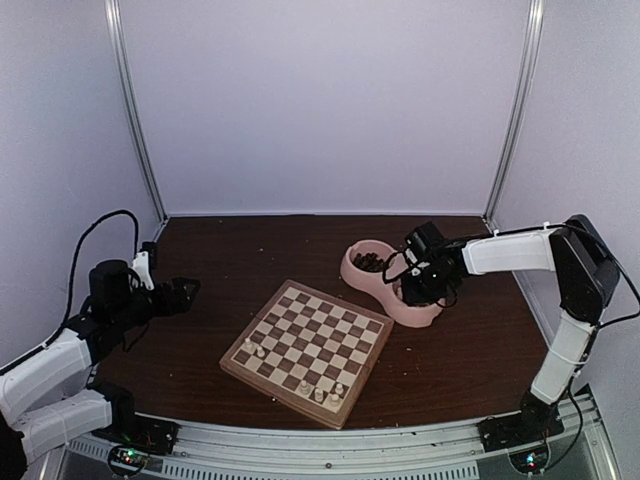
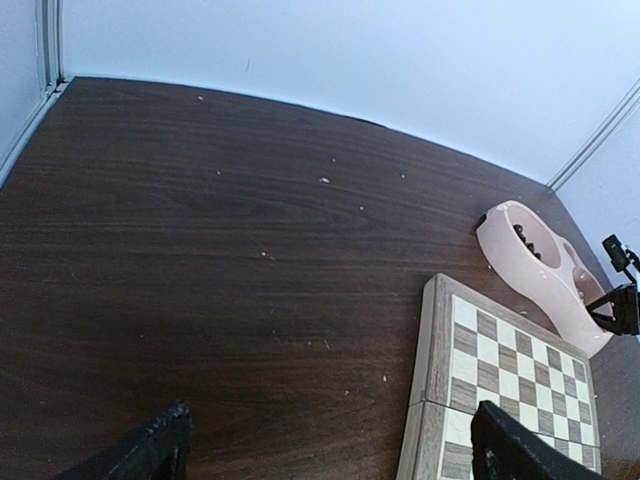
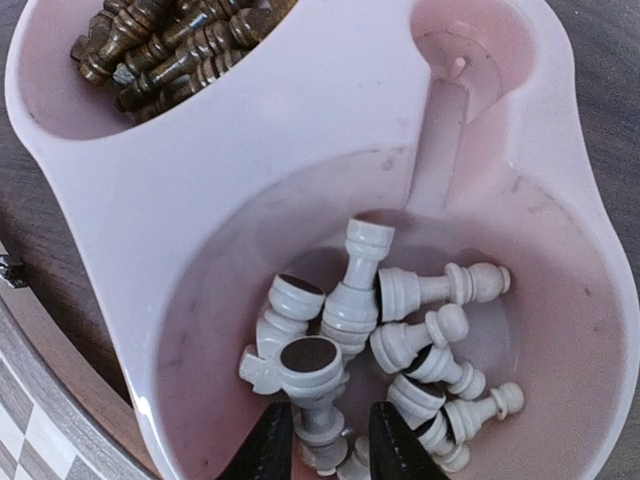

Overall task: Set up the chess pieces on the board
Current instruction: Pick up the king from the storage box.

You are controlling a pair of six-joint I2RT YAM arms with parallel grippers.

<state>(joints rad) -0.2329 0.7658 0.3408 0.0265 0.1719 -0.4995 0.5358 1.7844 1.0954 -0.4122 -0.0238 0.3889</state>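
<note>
The chess pieces (image 3: 352,305) are small, pale cream turned figures with ringed stems, knobbed or crenellated heads and flared feet. Where a foot faces the lens it shows a dark round pad. Most of them lie in a loose heap in the lower compartment of the pink bowl (image 3: 250,130), tipped on their sides and crossing one another. The compartment at the upper left of the right wrist view holds the dark brown pieces (image 3: 170,45), also piled.

In the top view the board (image 1: 300,345) lies at the centre of the dark wood-grain table (image 1: 250,250), turned corner-on, with tan and brown checks inside a brown rim. A few standing pieces (image 1: 319,393) are already on it — a small cluster near its bottom corner and two by its left corner. The bowl sits just to the upper right of the board.

The right gripper (image 3: 328,425) hangs inside the cream compartment. Its black fingers (image 3: 265,450) stand narrowly apart on either side of one cream piece (image 3: 308,356), whose padded foot faces the camera — whether they actually press on it cannot be told.

The left gripper (image 2: 330,430) hovers over bare table at the left of the top view, well apart from the board, with its jaws spread wide and nothing between them.
</note>
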